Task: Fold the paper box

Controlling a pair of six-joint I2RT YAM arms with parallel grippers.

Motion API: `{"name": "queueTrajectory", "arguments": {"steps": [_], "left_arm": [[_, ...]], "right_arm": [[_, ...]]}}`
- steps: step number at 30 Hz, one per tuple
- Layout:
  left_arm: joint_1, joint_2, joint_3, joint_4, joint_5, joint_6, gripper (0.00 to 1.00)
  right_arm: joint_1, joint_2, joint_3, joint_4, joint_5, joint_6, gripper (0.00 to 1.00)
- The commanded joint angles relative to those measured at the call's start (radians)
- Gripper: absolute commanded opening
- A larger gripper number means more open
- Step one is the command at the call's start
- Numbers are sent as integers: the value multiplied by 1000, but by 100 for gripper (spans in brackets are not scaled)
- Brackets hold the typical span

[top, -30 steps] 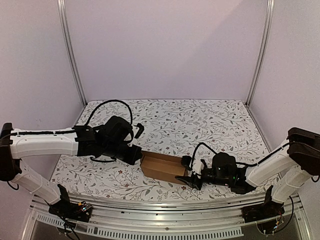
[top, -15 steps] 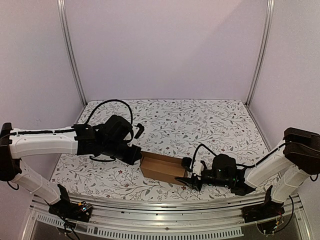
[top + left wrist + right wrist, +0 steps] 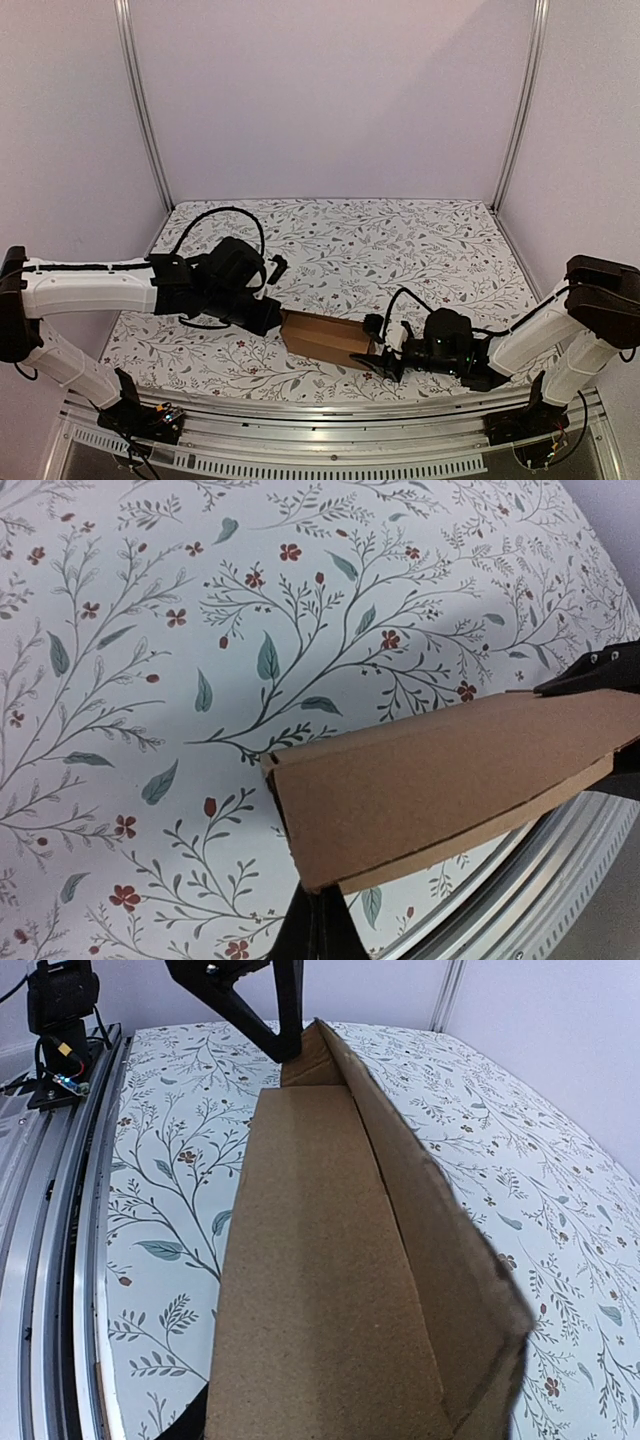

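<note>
Floral table [image 3: 420, 250]. Paper box [image 3: 322, 338]: brown, elongated, lying near table's front edge, centre. Left gripper [image 3: 272, 322]: left of table centre, fingers shut together at box's left end. Right gripper [image 3: 385, 357]: right of table centre, fingers clamped on box's right end.

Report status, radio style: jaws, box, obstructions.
Left jaws shut, tips against paper box left end. Right jaws clamped on its right end. Box top open, unfinished. Nothing in the way.

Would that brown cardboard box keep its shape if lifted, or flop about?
Probably light: the paper box is thin, hollow cardboard. Likely bendy: its long wall bows in the left wrist view. Flat-sided, so unlikely to roll.
</note>
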Motion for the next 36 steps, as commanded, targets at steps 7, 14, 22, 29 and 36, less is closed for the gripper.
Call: {"name": "queueTrajectory", "arguments": {"steps": [7, 14, 22, 29, 36], "left_arm": [[-3, 27, -69, 26, 49, -59, 0], [-8, 33, -44, 46, 59, -56, 0], [-8, -21, 38, -110, -19, 7, 20], [-3, -58, 104, -209, -82, 68, 35], [6, -1, 158, -236, -106, 146, 41]], "right_arm": [[17, 33, 1, -31, 20, 5, 30], [25, 35, -1, -31, 56, 12, 30], [25, 33, -4, -35, 61, 6, 31], [26, 31, -3, -35, 59, 1, 31], [26, 23, -1, -45, 57, 0, 32]]}}
